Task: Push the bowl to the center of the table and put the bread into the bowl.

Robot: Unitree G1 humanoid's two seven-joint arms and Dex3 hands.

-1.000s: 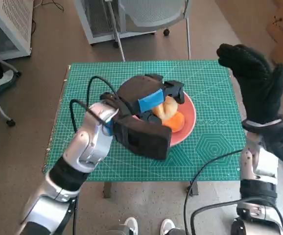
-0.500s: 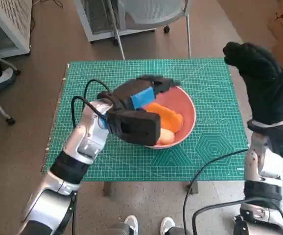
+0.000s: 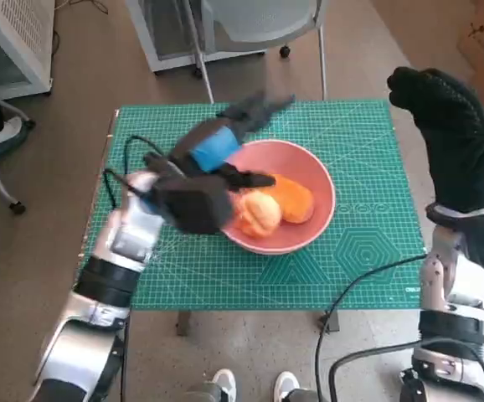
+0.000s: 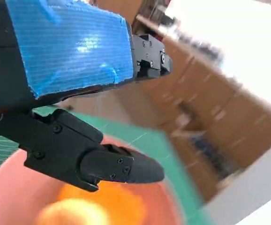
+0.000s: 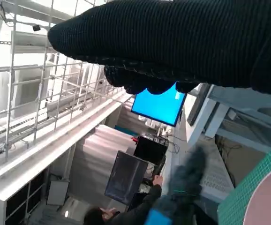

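Apparently bread (image 3: 259,214) lay in bowl (image 3: 319,180); left hand (image 3: 217,146) released, fingers spread; right hand (image 3: 451,138) raised, empty. Best withdraw left hand clear of rim.

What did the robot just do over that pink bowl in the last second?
The left hand has let go of the bread and lifted almost straight up, fingers now spread. The bread now lies in the pink bowl beside an orange piece. The bowl and the raised right hand have hardly moved.
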